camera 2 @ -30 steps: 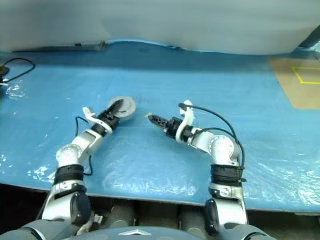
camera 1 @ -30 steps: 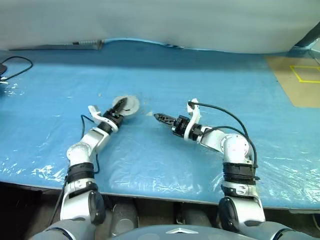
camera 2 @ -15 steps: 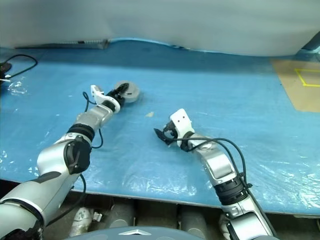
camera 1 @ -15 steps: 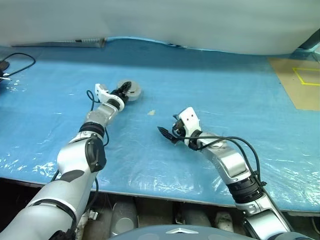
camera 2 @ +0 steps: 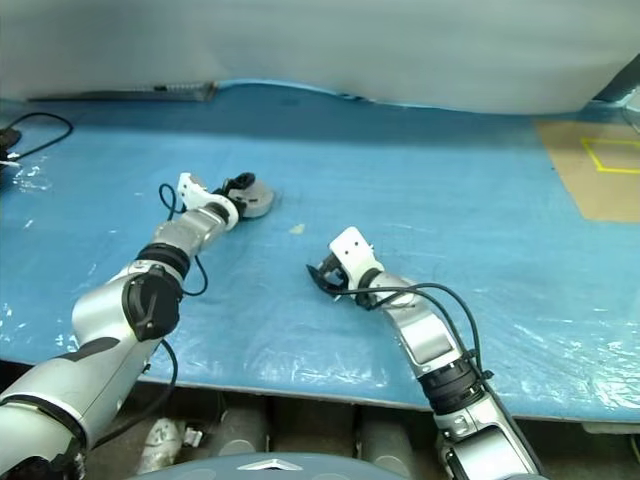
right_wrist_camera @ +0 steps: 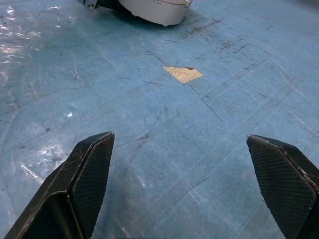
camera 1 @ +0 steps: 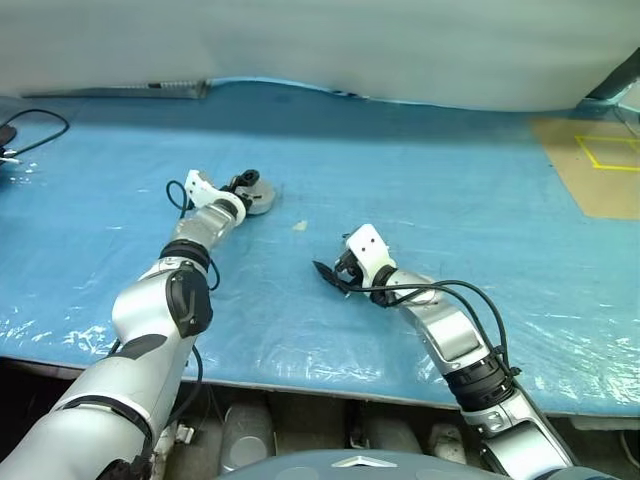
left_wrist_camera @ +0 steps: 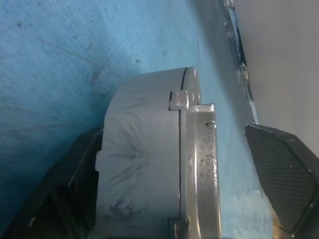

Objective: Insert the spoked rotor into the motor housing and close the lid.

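Left end effector [camera 1: 244, 183]: reaches far across the blue-covered desk [camera 1: 450, 200]; its fingers stand spread on either side of the grey motor assembly. In the left wrist view one pad [left_wrist_camera: 279, 169] stands clear of the metal, while the other finger sits close against the far side, so I judge it a let-go grip, not a hold.
Motor housing [left_wrist_camera: 144, 159]: rests on the desk at the left end effector's tips; from the wrist it shows as a scuffed grey drum.
Lid [left_wrist_camera: 199, 164]: a flanged grey ring seated flush against the housing along a thin seam; it looks closed.
Spoked rotor: presumably inside the shut housing; I cannot confirm it.
Tan scrap [right_wrist_camera: 183, 74]: lies on the desk between the two arms.
Right end effector [camera 1: 330, 275]: hovers low over bare desk, jaws wide apart and empty, well apart from the housing.
Progress: insertion and lid closing appear finished; only pulling the arms back seems left.
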Controlling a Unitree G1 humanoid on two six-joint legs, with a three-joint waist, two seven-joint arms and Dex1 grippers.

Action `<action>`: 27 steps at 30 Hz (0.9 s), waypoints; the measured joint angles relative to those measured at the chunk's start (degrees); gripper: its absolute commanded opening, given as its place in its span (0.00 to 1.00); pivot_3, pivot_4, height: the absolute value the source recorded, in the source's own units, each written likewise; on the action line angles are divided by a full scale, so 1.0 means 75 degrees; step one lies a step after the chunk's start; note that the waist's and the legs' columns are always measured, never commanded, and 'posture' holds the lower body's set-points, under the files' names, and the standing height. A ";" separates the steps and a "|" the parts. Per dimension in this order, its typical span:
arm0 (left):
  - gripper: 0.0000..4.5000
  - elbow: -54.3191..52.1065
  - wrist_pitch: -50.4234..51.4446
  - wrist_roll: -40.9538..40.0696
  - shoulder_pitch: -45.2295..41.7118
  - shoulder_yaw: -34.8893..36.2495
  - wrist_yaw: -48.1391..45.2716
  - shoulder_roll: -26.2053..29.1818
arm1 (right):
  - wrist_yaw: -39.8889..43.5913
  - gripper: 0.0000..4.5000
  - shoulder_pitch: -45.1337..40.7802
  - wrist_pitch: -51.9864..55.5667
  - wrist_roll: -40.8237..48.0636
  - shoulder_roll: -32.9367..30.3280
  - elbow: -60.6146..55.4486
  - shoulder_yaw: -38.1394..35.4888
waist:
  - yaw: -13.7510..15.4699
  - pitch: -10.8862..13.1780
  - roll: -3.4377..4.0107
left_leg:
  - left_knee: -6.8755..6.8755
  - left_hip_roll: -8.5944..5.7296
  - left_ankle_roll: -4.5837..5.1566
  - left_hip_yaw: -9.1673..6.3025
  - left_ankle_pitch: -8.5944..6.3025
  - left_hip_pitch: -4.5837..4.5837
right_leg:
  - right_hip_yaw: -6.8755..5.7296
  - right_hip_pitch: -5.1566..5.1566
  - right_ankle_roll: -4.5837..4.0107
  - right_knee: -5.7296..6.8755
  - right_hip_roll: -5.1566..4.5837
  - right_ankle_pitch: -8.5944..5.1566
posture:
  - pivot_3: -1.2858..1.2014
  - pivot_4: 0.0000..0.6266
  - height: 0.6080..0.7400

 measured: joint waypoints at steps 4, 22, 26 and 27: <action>0.99 -0.0427 0.0623 0.0317 0.0486 -0.0290 -0.0208 0.0572 | 0.0024 1.00 0.0173 0.0098 -0.0031 0.0109 -0.0021 -0.0001 | -0.0156 -0.0006 0.0009 | -0.0014 0.0008 -0.0001 0.0025 -0.0001 0.0040 | 0.0008 0.0041 -0.0016 -0.0001 0.0000 -0.0007 | 0.52 0.24 1.00; 0.99 -0.8760 -0.1349 0.2870 0.7325 -0.3178 -0.2091 0.1096 | -0.0041 1.00 0.0752 -0.1407 0.0097 0.0801 0.0004 -0.0610 | -0.0236 -0.0031 0.0049 | -0.0115 0.0023 0.0005 0.0099 -0.0003 0.0016 | 0.0030 -0.0063 -0.0074 -0.0017 0.0000 -0.0039 | 0.52 0.24 1.00; 0.99 -0.9241 -0.2616 0.3295 0.7710 -0.3482 -0.2117 0.0685 | -0.0020 1.00 0.1163 -0.2595 0.0003 0.0804 0.0143 -0.0662 | -0.0212 -0.0020 0.0032 | -0.0104 0.0023 0.0006 0.0099 -0.0004 0.0007 | 0.0032 -0.0065 -0.0072 -0.0033 -0.0001 -0.0040 | 0.52 0.24 1.00; 0.99 -0.9273 -0.2818 0.3360 0.7706 -0.3527 -0.2123 0.0669 | -0.0015 1.00 0.1222 -0.2767 0.0007 0.0799 0.0200 -0.0707 | -0.0231 -0.0020 0.0032 | -0.0100 0.0022 0.0007 0.0099 -0.0004 0.0011 | 0.0036 -0.0065 -0.0071 -0.0032 -0.0001 -0.0039 | 0.52 0.24 1.00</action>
